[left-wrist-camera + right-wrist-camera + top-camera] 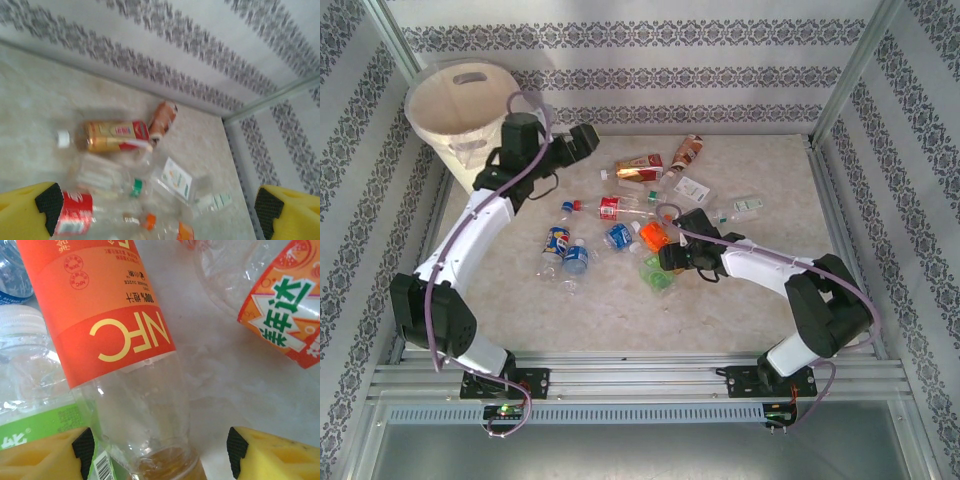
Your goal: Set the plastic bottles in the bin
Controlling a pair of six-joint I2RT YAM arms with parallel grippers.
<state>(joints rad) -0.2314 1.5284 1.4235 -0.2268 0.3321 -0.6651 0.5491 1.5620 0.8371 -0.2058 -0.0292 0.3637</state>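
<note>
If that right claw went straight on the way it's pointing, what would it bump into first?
Most likely the orange-labelled NFC bottle. It lies directly ahead, between the open jaws of the right claw, with its clear lower body nearest. How far off it is, I can't tell.

Patterned b/w wallpaper walls (640, 40); beige marble-look tabletop (720, 310); alu frame (640, 375).

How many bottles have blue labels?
3: leftmost blue bottle, middle blue bottle just below it, right blue bottle further right. Others may be hidden.
</note>
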